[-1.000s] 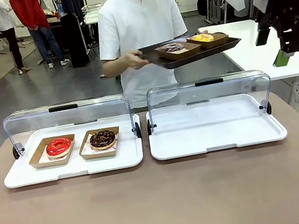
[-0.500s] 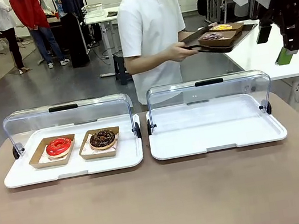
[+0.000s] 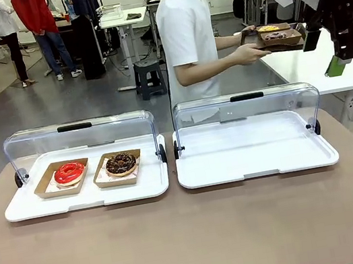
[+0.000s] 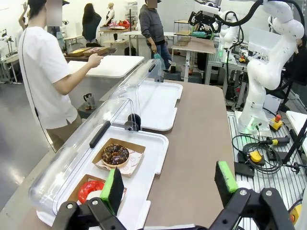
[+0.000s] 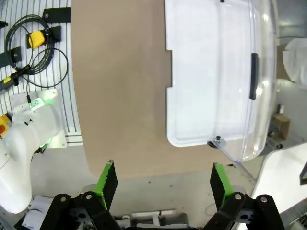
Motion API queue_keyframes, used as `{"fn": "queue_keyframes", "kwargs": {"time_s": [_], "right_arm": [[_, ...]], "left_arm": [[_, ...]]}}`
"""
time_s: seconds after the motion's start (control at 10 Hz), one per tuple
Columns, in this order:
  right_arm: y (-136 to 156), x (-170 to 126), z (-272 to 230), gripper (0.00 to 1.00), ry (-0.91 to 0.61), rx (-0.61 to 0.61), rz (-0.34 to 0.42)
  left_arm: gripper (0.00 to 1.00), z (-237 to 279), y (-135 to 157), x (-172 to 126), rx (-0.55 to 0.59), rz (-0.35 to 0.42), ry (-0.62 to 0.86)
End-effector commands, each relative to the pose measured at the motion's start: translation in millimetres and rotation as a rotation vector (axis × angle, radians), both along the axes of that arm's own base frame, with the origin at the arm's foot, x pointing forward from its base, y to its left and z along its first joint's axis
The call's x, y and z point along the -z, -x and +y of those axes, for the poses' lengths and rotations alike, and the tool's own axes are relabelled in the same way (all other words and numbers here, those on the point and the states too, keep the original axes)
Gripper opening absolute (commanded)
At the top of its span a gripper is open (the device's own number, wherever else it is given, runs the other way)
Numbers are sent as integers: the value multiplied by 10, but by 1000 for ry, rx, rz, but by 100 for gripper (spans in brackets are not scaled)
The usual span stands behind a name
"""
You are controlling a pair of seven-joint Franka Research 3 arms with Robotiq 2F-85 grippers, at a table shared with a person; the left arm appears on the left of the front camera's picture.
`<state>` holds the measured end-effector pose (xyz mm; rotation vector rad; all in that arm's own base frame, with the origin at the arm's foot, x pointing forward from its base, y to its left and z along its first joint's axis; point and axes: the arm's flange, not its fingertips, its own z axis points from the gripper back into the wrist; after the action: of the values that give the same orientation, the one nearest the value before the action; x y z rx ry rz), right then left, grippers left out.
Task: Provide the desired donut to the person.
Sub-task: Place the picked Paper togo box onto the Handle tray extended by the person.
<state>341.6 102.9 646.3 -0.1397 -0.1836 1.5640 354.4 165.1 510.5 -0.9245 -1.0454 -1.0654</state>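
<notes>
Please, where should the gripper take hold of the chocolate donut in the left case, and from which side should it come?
Judging by its pose, grip the chocolate donut by its brown paper tray, on two opposite upright walls. Come from above and from the robot's side, since the clear lid stands open behind it. The red donut sits close beside it.

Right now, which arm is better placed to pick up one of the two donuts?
Left, probably: the left gripper hangs open just above the red donut and chocolate donut; the right gripper is to the right of the empty tray.
</notes>
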Motion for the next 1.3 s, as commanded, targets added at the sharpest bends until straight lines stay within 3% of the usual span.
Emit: {"fn": "queue_keyframes", "kwargs": {"time_s": [0.0,0.8,1.0,1.2], "right_arm": [[4,19,5,100,-12,-4,12],[0,0,0,100,0,0,0],[-238,-118,-484,100,-200,26,28],[-451,26,-1152,100,-388,57,51]], "left_arm": [[100,7,14,-16,3,-7,7],[100,7,14,-16,3,-7,7],[100,7,14,-16,3,-7,7],[100,7,14,-16,3,-7,7]]}}
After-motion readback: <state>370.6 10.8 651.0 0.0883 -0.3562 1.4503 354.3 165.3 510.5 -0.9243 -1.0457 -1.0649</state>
